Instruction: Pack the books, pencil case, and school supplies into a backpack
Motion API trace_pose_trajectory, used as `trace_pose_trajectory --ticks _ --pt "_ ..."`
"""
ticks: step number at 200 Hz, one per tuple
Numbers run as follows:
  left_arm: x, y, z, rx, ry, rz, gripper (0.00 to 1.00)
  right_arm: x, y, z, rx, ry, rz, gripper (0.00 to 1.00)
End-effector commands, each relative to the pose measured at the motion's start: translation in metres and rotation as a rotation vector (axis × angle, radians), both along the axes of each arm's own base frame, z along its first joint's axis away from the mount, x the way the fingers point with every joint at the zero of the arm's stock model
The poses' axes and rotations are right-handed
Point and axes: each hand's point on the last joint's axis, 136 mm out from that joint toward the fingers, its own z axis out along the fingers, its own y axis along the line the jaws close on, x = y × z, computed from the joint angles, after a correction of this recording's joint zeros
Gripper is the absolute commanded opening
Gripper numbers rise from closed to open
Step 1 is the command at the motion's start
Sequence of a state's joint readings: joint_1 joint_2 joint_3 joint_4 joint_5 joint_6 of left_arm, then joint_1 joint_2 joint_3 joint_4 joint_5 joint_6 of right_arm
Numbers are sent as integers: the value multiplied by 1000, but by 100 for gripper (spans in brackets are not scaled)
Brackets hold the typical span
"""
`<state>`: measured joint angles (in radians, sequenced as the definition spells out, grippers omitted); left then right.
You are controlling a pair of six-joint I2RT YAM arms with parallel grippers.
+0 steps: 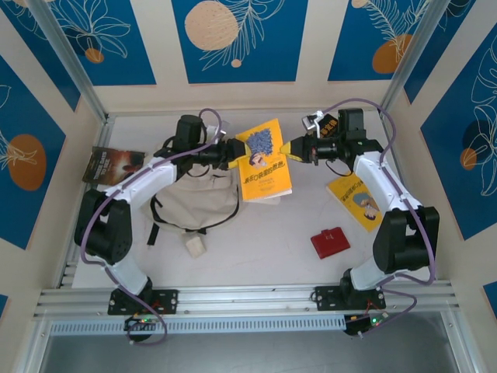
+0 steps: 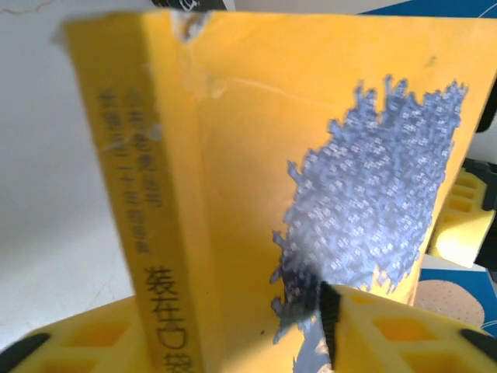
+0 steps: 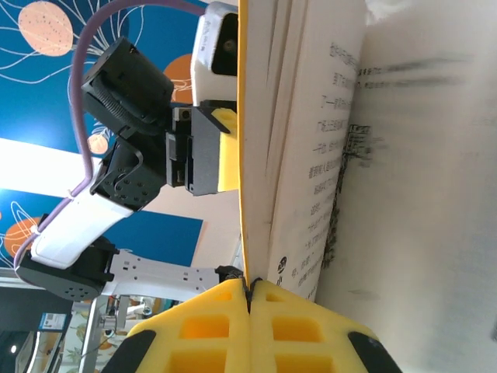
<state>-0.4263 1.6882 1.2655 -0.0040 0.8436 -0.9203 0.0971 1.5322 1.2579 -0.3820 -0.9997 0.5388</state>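
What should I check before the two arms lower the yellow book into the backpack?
1. Right pincer grip on yellow book: not ok; it seems to pinch the cover alone, and the pages fan away.
2. Left pincer grip: not yet ok; its fingers are still closing on both sides near the spine.
3. Backpack mouth open: cannot tell; the left arm crosses it.
4. Book over the backpack: not ok; it hangs by the far right corner.
5. Path free: ok; second yellow book and red case lie apart on the table.
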Motion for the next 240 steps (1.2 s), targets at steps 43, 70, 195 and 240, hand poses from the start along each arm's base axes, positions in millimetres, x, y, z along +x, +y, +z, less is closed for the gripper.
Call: trace_pose_trajectory --ticks 43,70,195,240 --pt "7 12 27 -17 -83 59 15 13 1 -11 1 66 -11 0" --pt "16 28 20 22 -71 145 6 22 -9 -31 -31 158 -88 32" --pt "54 106 63 30 -115 660 7 -7 56 -74 155 563 -259 100" --pt "53 114 76 -60 -73 746 8 -3 86 -55 246 581 -287 99"
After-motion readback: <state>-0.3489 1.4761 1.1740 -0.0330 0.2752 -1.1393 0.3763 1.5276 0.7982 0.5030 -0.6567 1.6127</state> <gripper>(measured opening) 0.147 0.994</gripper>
